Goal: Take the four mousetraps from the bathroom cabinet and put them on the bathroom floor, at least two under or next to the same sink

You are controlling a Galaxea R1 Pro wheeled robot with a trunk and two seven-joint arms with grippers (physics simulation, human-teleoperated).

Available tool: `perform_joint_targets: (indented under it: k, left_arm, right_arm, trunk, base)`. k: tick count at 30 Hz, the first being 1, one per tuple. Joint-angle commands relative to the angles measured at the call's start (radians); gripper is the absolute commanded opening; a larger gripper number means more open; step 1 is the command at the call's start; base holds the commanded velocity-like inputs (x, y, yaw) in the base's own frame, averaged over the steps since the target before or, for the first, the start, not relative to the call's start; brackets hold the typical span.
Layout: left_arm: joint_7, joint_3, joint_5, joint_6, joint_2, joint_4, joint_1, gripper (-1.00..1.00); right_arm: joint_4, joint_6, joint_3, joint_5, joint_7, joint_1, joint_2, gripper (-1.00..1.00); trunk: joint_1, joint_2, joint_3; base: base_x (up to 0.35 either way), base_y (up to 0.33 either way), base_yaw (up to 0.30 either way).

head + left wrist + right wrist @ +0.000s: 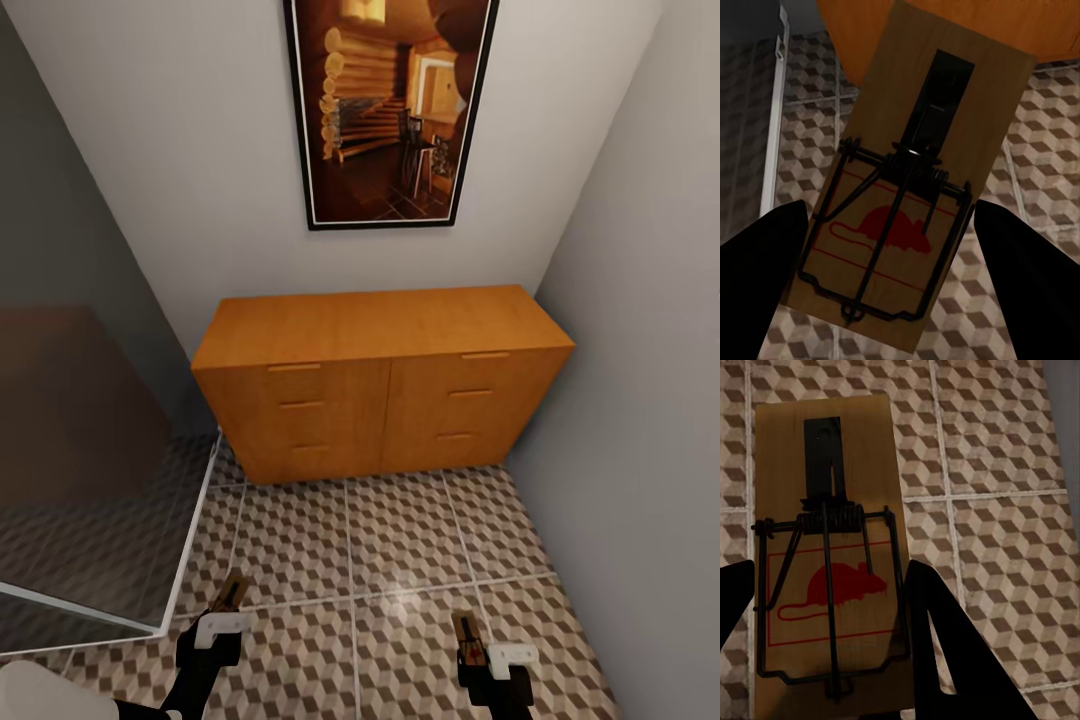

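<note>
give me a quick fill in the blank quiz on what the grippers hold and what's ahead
Each gripper, left gripper and right gripper, grips one ____.
The figure printed on the left mousetrap and the right mousetrap is coloured ____.
The cabinet has all its drawers ____.
Above it hangs a framed ____.

Missing words: mousetrap; red; closed; picture

Both arms are glossy black, each with a white bracket just behind its gripper. The left gripper (233, 592) and right gripper (466, 640) have dark, tapering, pointed fingers (1016, 277). A pale rounded body part shows beside the left arm.
</note>
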Motion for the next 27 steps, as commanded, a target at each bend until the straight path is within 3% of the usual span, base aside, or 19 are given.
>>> perform_joint_targets:
  k: [1, 27]
  left_arm:
    - [0.009, -0.005, -0.003, -0.003, 0.000, -0.003, -0.002, -1.00]
    - [0.009, -0.005, 0.004, -0.003, 0.000, -0.003, -0.002, -1.00]
  right_arm:
    - [0.001, -0.002, 0.008, -0.001, -0.012, -0.001, -0.001, -1.00]
    - [0.001, -0.002, 0.010, -0.001, -0.012, -0.001, -0.001, -1.00]
  trunk:
    - [0.001, -0.002, 0.000]
    - [0.001, -0.002, 0.042]
  base:
    - [0.000, 0.000, 0.000]
    - [0.000, 0.000, 0.000]
